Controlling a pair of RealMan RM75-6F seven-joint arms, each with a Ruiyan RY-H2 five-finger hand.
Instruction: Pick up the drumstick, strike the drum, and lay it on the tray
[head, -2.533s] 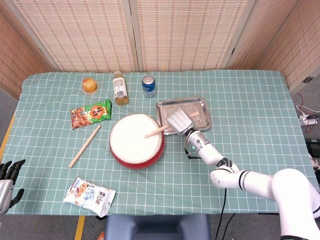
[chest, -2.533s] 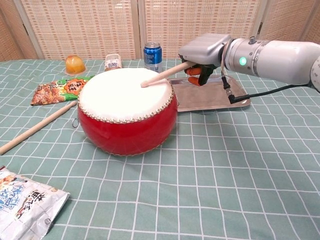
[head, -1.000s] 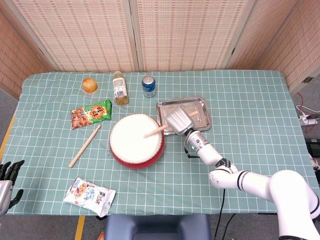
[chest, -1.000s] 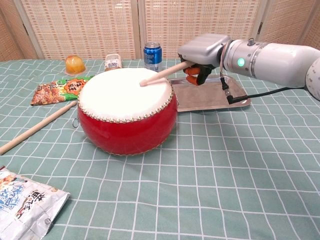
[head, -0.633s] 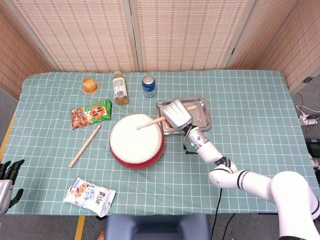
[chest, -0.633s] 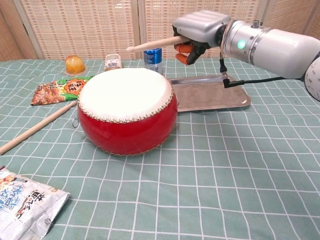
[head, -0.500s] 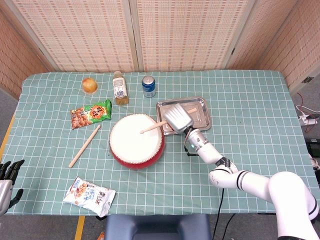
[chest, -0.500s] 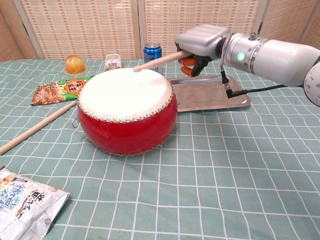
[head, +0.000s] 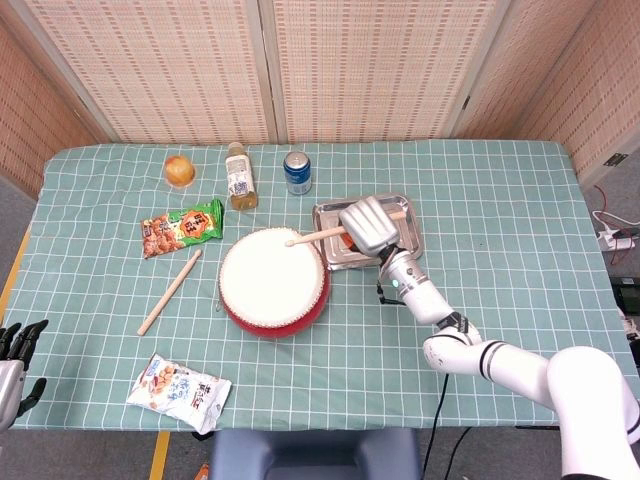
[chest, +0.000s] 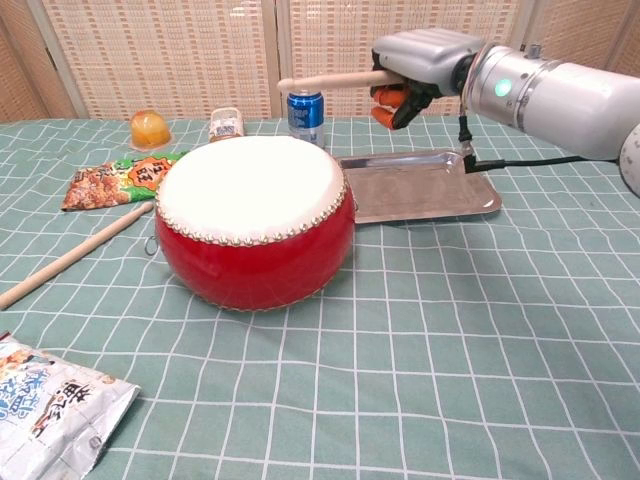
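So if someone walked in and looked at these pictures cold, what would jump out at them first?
Probably the big red drum with the white skin at the middle of the green checked tablecloth. Next, the robot's right hand holding a pale wooden drumstick raised roughly level above the drum's far edge, over the shiny metal tray. A second wooden stick lies on the cloth left of the drum.

A drumstick (head: 318, 236) is gripped by the right hand (head: 368, 226) above the tray (head: 408, 238), its tip reaching over the drum (head: 272, 282). A second stick (head: 169, 291) lies left of the drum. The left hand (head: 18, 352) shows at the table's (head: 500, 220) front left corner.
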